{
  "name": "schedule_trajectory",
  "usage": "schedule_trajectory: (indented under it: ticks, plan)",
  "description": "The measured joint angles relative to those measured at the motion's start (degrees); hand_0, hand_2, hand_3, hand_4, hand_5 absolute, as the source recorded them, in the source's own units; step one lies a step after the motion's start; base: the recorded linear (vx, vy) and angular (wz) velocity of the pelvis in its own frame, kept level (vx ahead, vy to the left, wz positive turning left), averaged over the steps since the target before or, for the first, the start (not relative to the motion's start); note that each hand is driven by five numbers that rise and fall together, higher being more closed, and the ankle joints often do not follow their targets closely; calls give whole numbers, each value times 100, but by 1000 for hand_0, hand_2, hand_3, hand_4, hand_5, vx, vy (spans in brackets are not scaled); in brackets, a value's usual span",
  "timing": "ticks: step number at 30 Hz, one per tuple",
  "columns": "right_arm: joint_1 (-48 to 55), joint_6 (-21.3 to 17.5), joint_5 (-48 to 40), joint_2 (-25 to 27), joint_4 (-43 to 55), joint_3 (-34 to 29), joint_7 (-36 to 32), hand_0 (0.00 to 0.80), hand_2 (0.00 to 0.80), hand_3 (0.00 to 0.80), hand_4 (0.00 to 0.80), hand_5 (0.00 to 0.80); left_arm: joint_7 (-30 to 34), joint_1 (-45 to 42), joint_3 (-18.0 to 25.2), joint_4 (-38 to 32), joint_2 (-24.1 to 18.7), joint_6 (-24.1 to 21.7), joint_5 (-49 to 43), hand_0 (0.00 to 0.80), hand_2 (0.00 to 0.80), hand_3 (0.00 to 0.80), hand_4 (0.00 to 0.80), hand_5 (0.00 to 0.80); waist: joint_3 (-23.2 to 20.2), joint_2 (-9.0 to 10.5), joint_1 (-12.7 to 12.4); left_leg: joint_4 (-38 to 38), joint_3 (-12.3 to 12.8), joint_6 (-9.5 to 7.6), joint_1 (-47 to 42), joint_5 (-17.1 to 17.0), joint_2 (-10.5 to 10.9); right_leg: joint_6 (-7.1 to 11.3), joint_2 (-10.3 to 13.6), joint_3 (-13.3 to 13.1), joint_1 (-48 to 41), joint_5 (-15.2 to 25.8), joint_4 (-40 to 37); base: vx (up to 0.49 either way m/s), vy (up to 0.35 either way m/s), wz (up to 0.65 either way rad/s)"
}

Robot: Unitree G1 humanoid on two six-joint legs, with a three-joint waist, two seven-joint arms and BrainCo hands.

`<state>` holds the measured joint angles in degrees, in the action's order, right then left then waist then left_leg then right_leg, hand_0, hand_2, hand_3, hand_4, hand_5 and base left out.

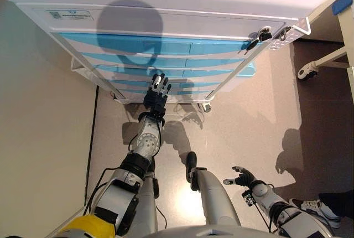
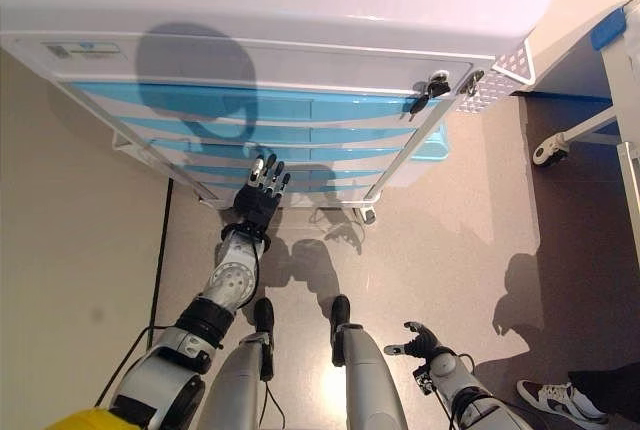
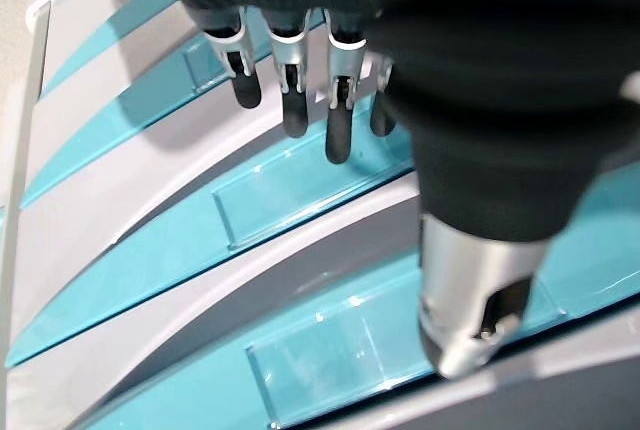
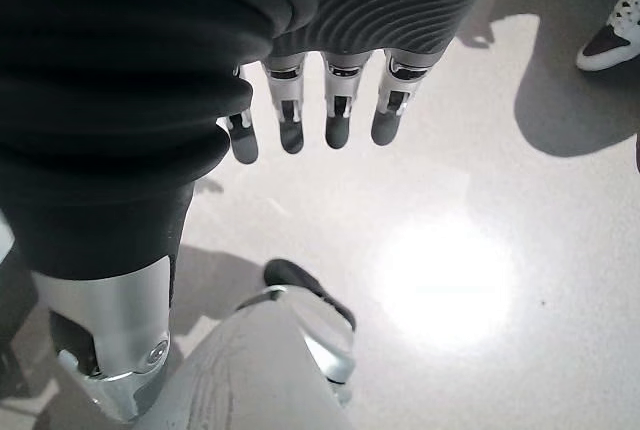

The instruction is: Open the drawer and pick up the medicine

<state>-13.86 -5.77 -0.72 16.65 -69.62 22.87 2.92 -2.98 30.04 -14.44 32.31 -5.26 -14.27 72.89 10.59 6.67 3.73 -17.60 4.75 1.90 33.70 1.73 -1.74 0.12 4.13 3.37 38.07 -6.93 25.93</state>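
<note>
A white medical cart (image 1: pixel 166 5) with several blue-fronted drawers (image 1: pixel 144 45) stands before me; all drawers are closed. My left hand (image 1: pixel 157 91) reaches toward the lower drawers, its fingers (image 3: pixel 290 80) straight and close to a blue drawer front (image 3: pixel 300 185), holding nothing. My right hand (image 1: pixel 243 178) hangs low by my side over the floor, fingers (image 4: pixel 335 110) relaxed and empty. No medicine is in view.
Keys (image 1: pixel 255 40) hang from a lock at the cart's upper right corner. A white frame on a caster wheel (image 1: pixel 304 72) stands to the right. A person's shoe (image 1: pixel 315 207) is at the lower right. A wall runs along the left.
</note>
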Motion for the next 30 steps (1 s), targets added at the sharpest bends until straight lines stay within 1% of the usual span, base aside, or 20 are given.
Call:
schedule_trajectory:
  ticks: [3,8,23,30]
  plan:
    - [2,0,0,2,-3,-1,1,0,0,0,0,0,90,-64,-1,241,8,82,-1,0,0,0,0,0,2,0,3,0,-1,0,1,0,-5,0,-3,2,0,0,-2,0,0,0]
    - [1,0,0,2,-4,-1,1,0,0,0,0,0,165,-135,0,385,15,165,-4,0,0,0,0,0,7,0,-4,1,-4,0,4,0,-8,0,-3,7,-1,0,-7,0,0,0]
    - [1,0,4,5,-14,-2,2,0,0,0,0,0,260,-135,7,384,8,164,-9,0,0,0,0,0,28,-5,-3,15,-9,0,9,1,-14,0,2,12,1,-1,-19,0,0,0]
    - [3,0,5,12,-27,-1,0,0,0,0,0,0,229,22,232,378,-17,96,-7,0,0,0,0,0,38,-2,9,21,-9,0,11,0,-29,0,3,15,5,-1,-21,0,0,0]
